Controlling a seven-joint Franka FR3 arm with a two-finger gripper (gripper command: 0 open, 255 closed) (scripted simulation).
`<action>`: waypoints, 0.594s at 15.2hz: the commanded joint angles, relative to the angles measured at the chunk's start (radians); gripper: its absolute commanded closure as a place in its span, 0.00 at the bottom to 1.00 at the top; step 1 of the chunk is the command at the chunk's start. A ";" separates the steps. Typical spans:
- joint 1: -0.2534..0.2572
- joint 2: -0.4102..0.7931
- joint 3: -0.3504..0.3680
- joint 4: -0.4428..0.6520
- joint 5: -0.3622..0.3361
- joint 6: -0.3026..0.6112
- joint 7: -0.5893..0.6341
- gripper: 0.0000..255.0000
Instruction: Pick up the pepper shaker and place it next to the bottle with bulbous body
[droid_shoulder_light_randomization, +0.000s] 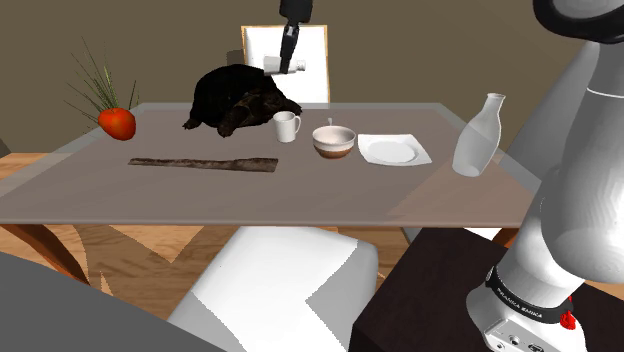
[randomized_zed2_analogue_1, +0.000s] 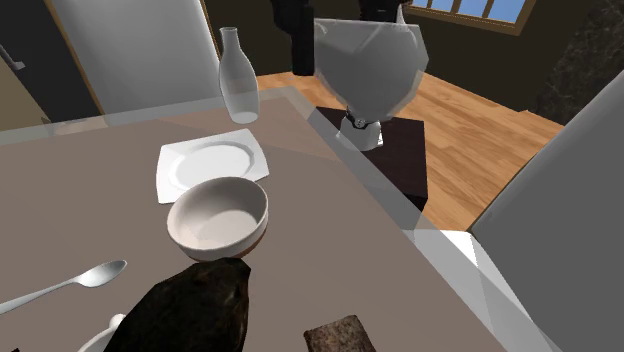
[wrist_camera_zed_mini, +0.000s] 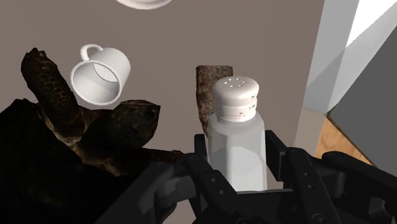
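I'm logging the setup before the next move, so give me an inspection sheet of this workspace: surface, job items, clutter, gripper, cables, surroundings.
Surface: grey-brown table, level.
Job's things: white shaker, clasped and off the table; pale bottle, upright near the table's corner at the shoulder view's right.
Clutter: mug, bowl, plate, spoon, dark lump, dark strip, red thing with green sprigs.
Gripper: black gripper, shut on the shaker, above the mug and lump.
Cables: nothing seen.
Surroundings: white chair, wood floor, dark stand.
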 joint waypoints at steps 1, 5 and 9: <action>-0.002 0.008 -0.001 0.039 0.000 -0.032 0.002 1.00; -0.015 -0.110 -0.013 -0.103 -0.004 -0.011 -0.029 1.00; -0.034 -0.257 -0.032 -0.274 -0.012 0.010 -0.070 1.00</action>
